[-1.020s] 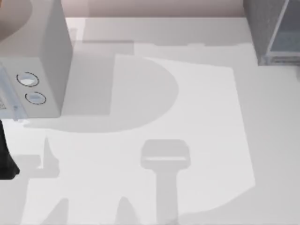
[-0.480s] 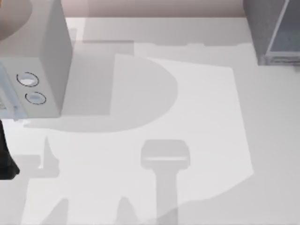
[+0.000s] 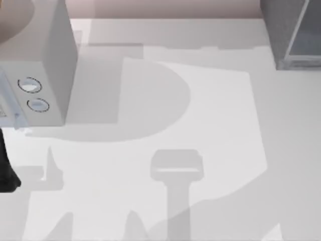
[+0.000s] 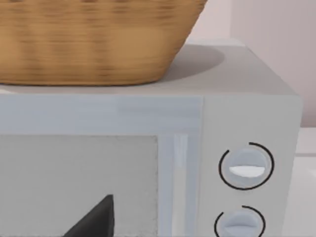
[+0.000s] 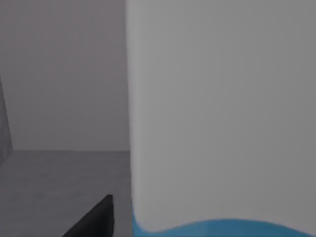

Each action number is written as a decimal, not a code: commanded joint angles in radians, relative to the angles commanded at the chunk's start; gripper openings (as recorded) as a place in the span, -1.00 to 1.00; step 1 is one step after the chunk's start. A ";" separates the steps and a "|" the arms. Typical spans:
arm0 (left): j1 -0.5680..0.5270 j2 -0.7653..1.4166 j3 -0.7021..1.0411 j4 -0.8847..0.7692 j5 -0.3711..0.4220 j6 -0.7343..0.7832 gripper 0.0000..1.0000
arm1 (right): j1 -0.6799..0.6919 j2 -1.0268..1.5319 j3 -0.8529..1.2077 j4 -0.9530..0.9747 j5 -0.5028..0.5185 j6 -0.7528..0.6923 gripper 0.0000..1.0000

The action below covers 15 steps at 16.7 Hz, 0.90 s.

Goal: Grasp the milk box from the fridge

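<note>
The milk box [image 5: 222, 113] looms very close in the right wrist view, a broad white face with a sky-blue strip along one edge. It stands inside the fridge, whose grey inner walls [image 5: 59, 89] and floor lie behind it. My right gripper's dark fingertip [image 5: 96, 219] sits just beside the box, slightly apart from it. From above, the fridge [image 3: 283, 30] is the dark grey cabinet with a translucent panel at the table's far right corner. My left arm [image 3: 6, 168] is parked at the table's left edge, and its gripper's fingertip [image 4: 94, 222] points at the microwave.
A light grey microwave [image 3: 45, 60] with two round dials [image 4: 245, 165] stands at the far left. A wicker basket [image 4: 94, 39] rests on top of it. The white table [image 3: 165, 100] carries only shadows across its middle and front.
A shadow has spread in from the table's lower right corner. A small dark shape at the right edge below the fridge is gone. The left arm has not moved.
</note>
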 joint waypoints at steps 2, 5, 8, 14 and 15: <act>0.000 0.000 0.000 0.000 0.000 0.000 1.00 | 0.000 0.000 0.000 0.000 0.000 0.000 0.85; 0.000 0.000 0.000 0.000 0.000 0.000 1.00 | 0.000 0.000 0.000 0.000 0.000 0.000 0.40; 0.000 0.000 0.000 0.000 0.000 0.000 1.00 | 0.000 0.000 0.000 0.000 0.000 0.000 -0.06; 0.000 0.000 0.000 0.000 0.000 0.000 1.00 | 0.000 0.000 0.000 0.000 0.000 0.000 -0.96; 0.000 0.000 0.000 0.000 0.000 0.000 1.00 | 0.000 0.000 0.000 0.000 0.000 0.000 -1.00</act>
